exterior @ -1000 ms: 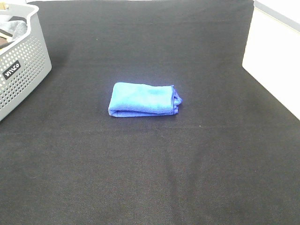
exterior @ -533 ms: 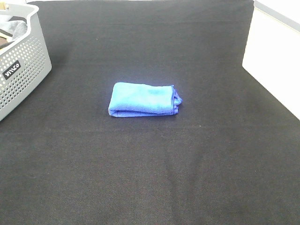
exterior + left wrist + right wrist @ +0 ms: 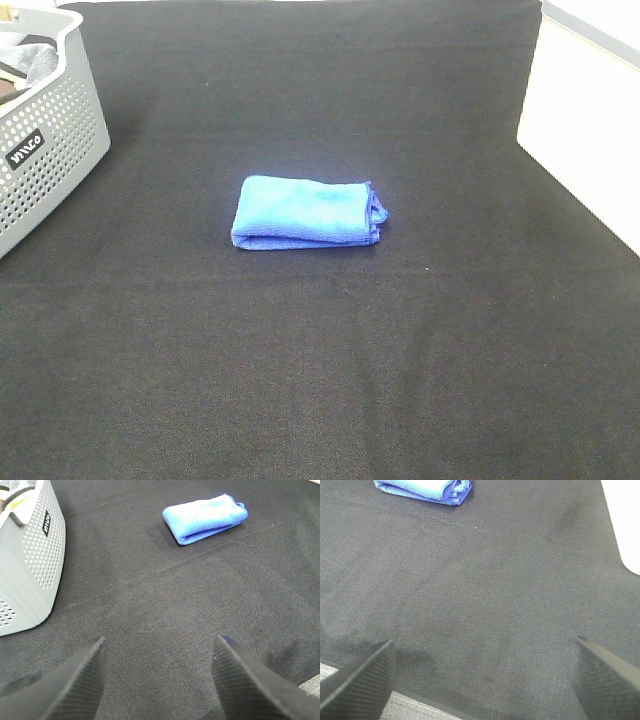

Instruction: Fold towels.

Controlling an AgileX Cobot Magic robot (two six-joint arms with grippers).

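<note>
A bright blue towel (image 3: 306,212) lies folded into a small thick rectangle in the middle of the black cloth-covered table (image 3: 320,380), its layered hems at the right end. The left wrist view shows the same towel (image 3: 205,518) well ahead of my left gripper (image 3: 157,672), whose fingers stand apart with nothing between them. In the right wrist view the towel (image 3: 424,488) sits far ahead of my right gripper (image 3: 482,672), which is wide open and empty. Neither arm appears in the exterior high view.
A perforated grey basket (image 3: 45,140) holding mixed-colour cloth stands at the table's far left, also seen as the basket (image 3: 30,565) in the left wrist view. A white surface (image 3: 585,130) borders the table on the right.
</note>
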